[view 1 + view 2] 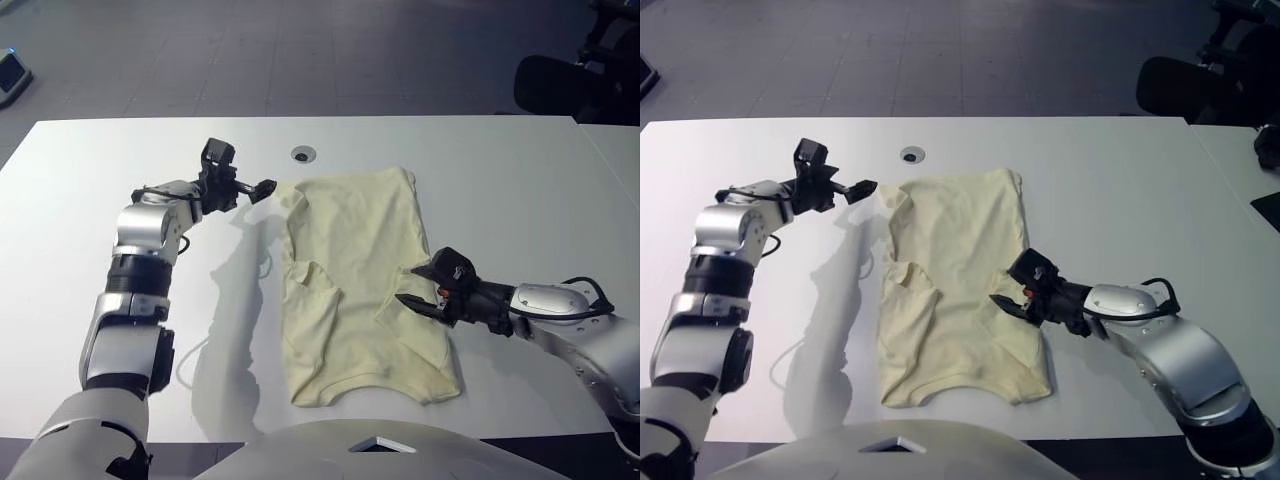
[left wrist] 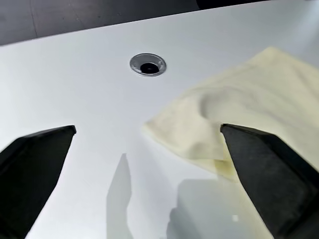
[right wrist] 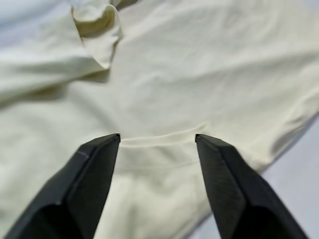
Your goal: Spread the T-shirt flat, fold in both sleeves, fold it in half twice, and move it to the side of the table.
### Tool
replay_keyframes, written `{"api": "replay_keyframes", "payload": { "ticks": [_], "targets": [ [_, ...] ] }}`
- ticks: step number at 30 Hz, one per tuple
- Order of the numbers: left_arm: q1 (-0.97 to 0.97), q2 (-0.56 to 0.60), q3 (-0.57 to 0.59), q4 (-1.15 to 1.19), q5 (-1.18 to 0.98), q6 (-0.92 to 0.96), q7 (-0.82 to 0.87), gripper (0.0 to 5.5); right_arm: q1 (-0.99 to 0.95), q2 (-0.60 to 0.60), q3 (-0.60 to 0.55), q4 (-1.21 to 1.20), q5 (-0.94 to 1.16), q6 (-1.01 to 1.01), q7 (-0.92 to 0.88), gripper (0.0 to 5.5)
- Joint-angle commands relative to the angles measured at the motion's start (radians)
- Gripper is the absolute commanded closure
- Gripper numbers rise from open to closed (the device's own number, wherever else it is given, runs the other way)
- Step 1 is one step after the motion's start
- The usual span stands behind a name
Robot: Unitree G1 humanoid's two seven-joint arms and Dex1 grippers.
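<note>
White table (image 1: 500, 160) with round grommet (image 1: 303, 154), pale yellow T-shirt (image 1: 355, 260), grey floor (image 1: 300, 50) beyond; both jaws wide apart.

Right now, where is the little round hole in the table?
The round hole is toward the far side of the table, just beyond the open left gripper and the far left corner of the T-shirt.

T-shirt (image 1: 355, 280) covers table (image 1: 90, 170) middle toward near edge; cable grommet (image 1: 303, 154) flush by far edge; bare surface wide along left, right edges gives passage.
</note>
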Motion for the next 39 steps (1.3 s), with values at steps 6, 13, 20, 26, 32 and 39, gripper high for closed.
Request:
{"api": "replay_keyframes", "payload": {
  "ticks": [6, 13, 20, 26, 32, 39],
  "targets": [
    [-0.184, -0.072, -0.027, 0.484, 0.172, -0.324, -0.013, 0.10, 0.000, -0.040, 0.099, 0.073, -0.225, -0.287, 0.053, 1.27],
    [-0.234, -0.112, 0.006, 0.603, 0.205, -0.401, 0.009, 0.10, -0.007, -0.030, 0.105, 0.130, -0.281, -0.349, 0.097, 0.16],
    [-0.222, -0.164, 0.008, 0.635, 0.235, -0.433, 0.010, 0.10, 0.003, -0.031, 0.119, 0.145, -0.328, -0.374, 0.138, 0.12],
    [-0.187, -0.167, -0.081, 0.684, 0.372, -0.459, 0.086, 0.10, -0.001, -0.037, 0.119, 0.139, -0.351, -0.387, 0.170, 0.12],
    [-0.180, -0.146, -0.146, 0.716, 0.463, -0.488, 0.099, 0.10, 0.063, -0.135, 0.115, 0.086, -0.380, -0.435, 0.272, 0.12],
    [-0.253, -0.102, -0.270, 0.745, 0.619, -0.634, 0.114, 0.10, 0.118, -0.204, 0.096, 0.085, -0.415, -0.508, 0.345, 0.12]
  ]
}}
